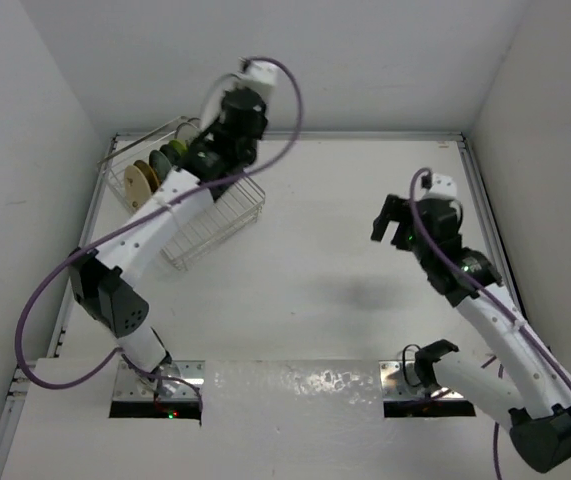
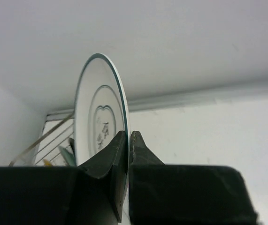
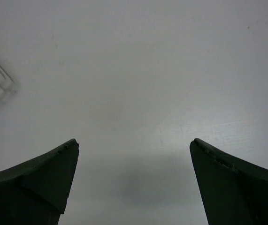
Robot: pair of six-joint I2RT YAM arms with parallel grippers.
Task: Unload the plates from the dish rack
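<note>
Green-rimmed plate [image 2: 98, 108] in left claw [image 2: 128, 137]

Plain white walls [image 1: 365, 60] enclose a white table [image 1: 345, 300] under soft, even light.

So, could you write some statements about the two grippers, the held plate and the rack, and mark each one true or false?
1. The left gripper is shut on the rim of a plate. True.
2. That plate lies flat. False: it stands upright, on edge between the fingers.
3. The right gripper is open and holds nothing. True.
4. The rack has no plates in it. False: several stand in it, among them a tan plate.
</note>
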